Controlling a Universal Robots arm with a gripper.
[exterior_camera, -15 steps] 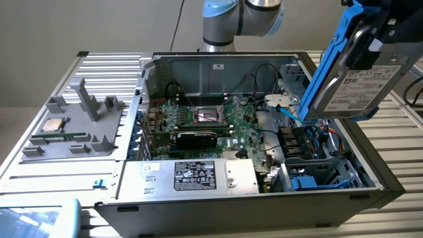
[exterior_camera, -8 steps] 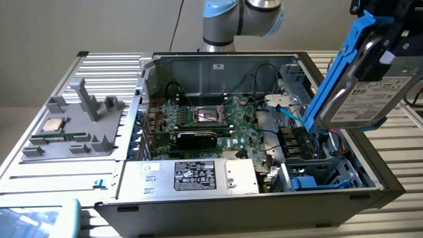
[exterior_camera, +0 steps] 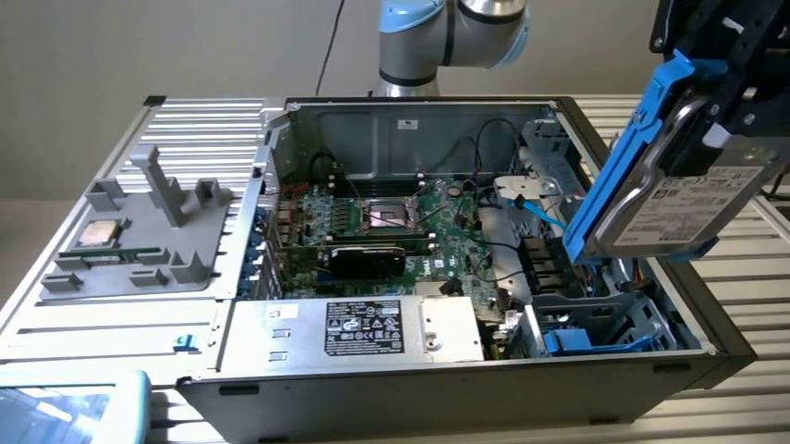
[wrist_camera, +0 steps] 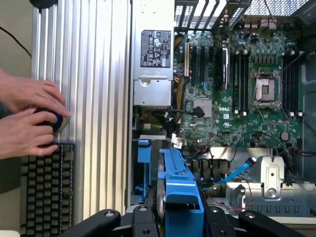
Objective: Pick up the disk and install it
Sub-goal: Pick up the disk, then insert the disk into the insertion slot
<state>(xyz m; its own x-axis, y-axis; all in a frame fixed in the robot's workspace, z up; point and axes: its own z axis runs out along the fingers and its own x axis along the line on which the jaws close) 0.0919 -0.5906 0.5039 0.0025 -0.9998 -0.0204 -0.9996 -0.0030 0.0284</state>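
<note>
- The gripper (exterior_camera: 731, 88) is squeezing the disk (exterior_camera: 667, 194) and holding it up in the air, in the upper right of the exterior view.
- The disk is tilting, with its white label facing out. Its top end is hiding behind the black gripper, and the gripper is running off the frame's edge.
- The disk is hanging over the right end of the open computer case (exterior_camera: 432, 388), above the blue bay (exterior_camera: 593, 340), and is not touching them.
- In the wrist view, the disk is showing mostly its blue frame (wrist_camera: 180, 190) between the black fingers (wrist_camera: 140, 222). Its silver body is mostly hiding.
- The arm (exterior_camera: 450, 32) is getting cut off at the top middle of the exterior view.
- One hand (wrist_camera: 29, 94) and another hand (wrist_camera: 24, 133) are covering a small round thing beside a keyboard (wrist_camera: 44, 190). I cannot tell what it is.
- A small silver chip (exterior_camera: 99, 231) is sitting on a grey tray (exterior_camera: 161, 264) on the worktop (exterior_camera: 111, 324), at the exterior view's left, well apart from the disk.
</note>
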